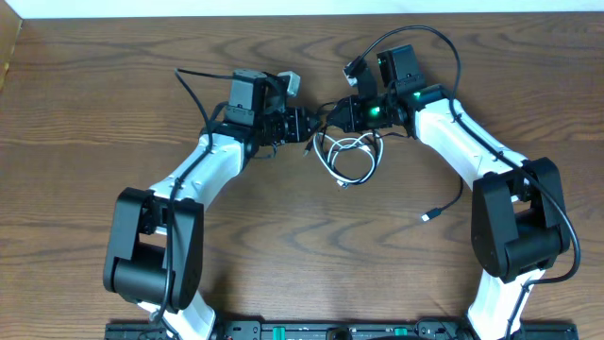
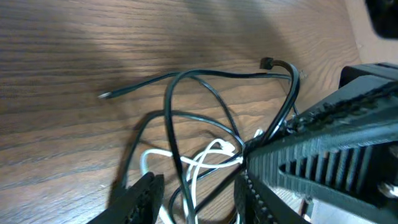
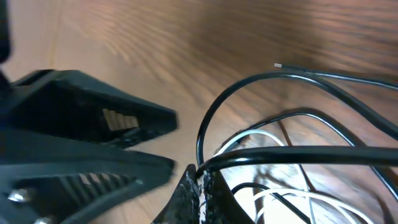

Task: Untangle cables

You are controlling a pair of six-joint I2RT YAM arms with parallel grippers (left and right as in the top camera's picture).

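Right wrist: right gripper tight on black cable

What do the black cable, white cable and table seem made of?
The black cable looks like a rubbery plastic sheath: smooth, slight sheen, bending in loose loops. The white cable seems similar smooth plastic, curling freely. The table is wood or wood-look laminate, brown grain, matte; cannot tell which.

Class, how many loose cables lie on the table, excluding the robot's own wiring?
2. The thin black cable loops between the left arm and right arm; the thin white cable lies tangled inside those loops. Parts may be hidden.
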